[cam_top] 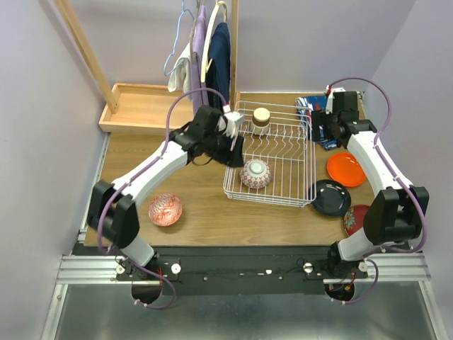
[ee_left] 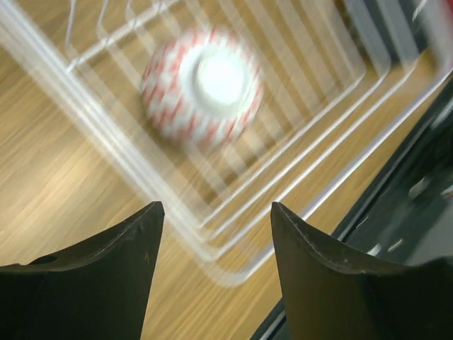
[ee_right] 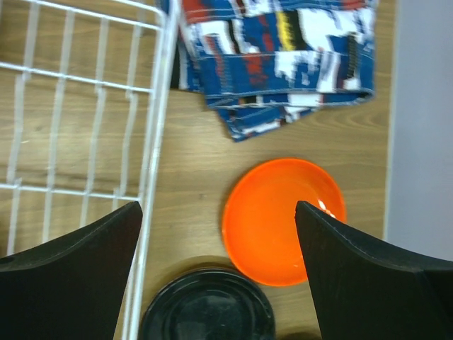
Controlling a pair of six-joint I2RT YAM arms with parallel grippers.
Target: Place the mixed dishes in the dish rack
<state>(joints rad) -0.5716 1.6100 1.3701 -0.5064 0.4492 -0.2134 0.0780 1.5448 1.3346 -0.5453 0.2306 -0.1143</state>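
Note:
The white wire dish rack (cam_top: pixel 272 159) stands mid-table. In it are a tan cup (cam_top: pixel 261 117) at the far edge and an upturned red-white patterned bowl (cam_top: pixel 255 173), which also shows blurred in the left wrist view (ee_left: pixel 202 85). My left gripper (cam_top: pixel 237 145) hovers open and empty over the rack's left rim (ee_left: pixel 141 177). My right gripper (cam_top: pixel 322 131) is open and empty, high over the cloth beyond the orange plate (ee_right: pixel 276 219) and black plate (ee_right: pixel 205 308), right of the rack. A dark red plate (cam_top: pixel 356 219) lies half hidden by the right arm. A reddish patterned bowl (cam_top: pixel 165 209) stands upright at near left. No blue-patterned bowl shows.
A blue-red patterned cloth (ee_right: pixel 276 57) lies beyond the orange plate at the far right. A shallow wooden tray (cam_top: pixel 138 106) sits at the far left. Clothes on hangers (cam_top: pixel 205 49) hang behind the rack. A wall runs along the right edge.

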